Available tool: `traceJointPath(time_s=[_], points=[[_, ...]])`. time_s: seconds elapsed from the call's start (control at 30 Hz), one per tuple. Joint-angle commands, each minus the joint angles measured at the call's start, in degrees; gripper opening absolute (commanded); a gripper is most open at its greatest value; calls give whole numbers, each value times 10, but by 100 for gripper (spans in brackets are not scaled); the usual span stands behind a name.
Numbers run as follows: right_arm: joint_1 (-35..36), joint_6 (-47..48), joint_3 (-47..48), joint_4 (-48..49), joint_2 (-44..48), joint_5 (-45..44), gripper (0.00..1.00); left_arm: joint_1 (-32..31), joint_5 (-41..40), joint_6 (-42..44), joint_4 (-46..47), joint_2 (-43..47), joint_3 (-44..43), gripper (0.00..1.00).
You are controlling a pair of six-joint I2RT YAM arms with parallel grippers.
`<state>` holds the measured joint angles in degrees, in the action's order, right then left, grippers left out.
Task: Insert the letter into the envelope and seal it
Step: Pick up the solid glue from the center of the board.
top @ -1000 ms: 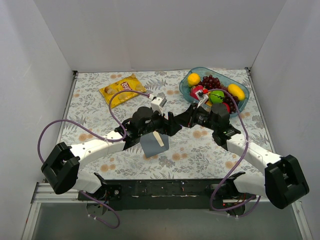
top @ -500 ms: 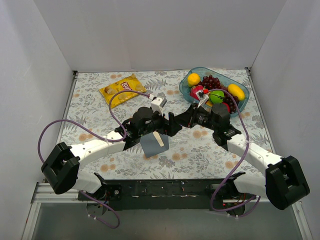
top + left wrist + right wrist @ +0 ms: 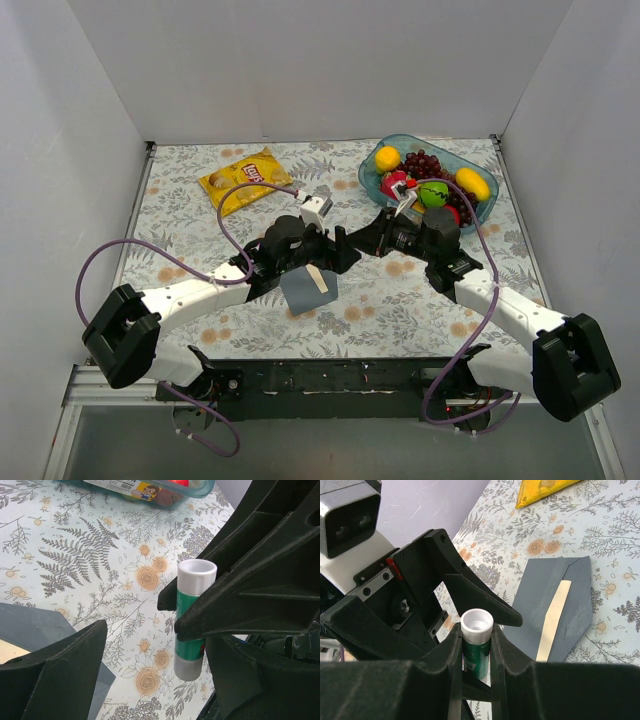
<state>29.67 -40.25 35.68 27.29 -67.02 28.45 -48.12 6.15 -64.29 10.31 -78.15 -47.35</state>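
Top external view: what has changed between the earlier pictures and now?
Very little. The left end effector, jaws open, has barely moved beside the right end effector, which keeps its grip on the green glue stick. The slate grey-blue paper envelope, the cream paper letter showing in it and the yellow crisp bag stayed put.

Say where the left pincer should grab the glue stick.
Probably the grey lower end of the glue stick: it hangs free below the right pincer, which is clamped on the green middle. The stick stands roughly upright, so come in level from the side away from that pincer and close across the round barrel.
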Motion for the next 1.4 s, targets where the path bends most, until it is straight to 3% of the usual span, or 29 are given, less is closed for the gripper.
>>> traceJointPath(time_s=[0.0, 0.33, 0.43, 0.47, 0.57, 0.83, 1.2, 1.27, 1.33, 1.37], points=[[2, -6, -3, 16, 17, -8, 1, -1, 0, 9, 8, 20, 6, 74], [2, -6, -13, 16, 29, -25, 1, -2, 23, 4, 14, 23, 9, 47], [2, -6, -13, 13, 30, -24, 1, -2, 32, 1, 17, 23, 12, 31], [3, -6, -13, 12, 30, -24, 1, -2, 35, 0, 18, 22, 12, 17], [2, -5, -11, 8, 29, -19, 1, -2, 36, -2, 19, 22, 12, 0], [3, -3, -7, -2, 25, -19, 21, -2, 29, -2, 20, 18, 5, 0], [6, -4, -1, -8, 10, -9, 29, -3, 34, 6, 20, 10, -10, 0], [6, -3, 1, -9, 8, -1, 21, -3, 35, 7, 19, 9, -9, 0], [6, -3, 1, -9, 7, 2, 3, -3, 32, 10, 15, 10, -8, 0], [6, -3, 1, -9, 5, 3, 1, -3, 32, 11, 14, 10, -7, 0]])
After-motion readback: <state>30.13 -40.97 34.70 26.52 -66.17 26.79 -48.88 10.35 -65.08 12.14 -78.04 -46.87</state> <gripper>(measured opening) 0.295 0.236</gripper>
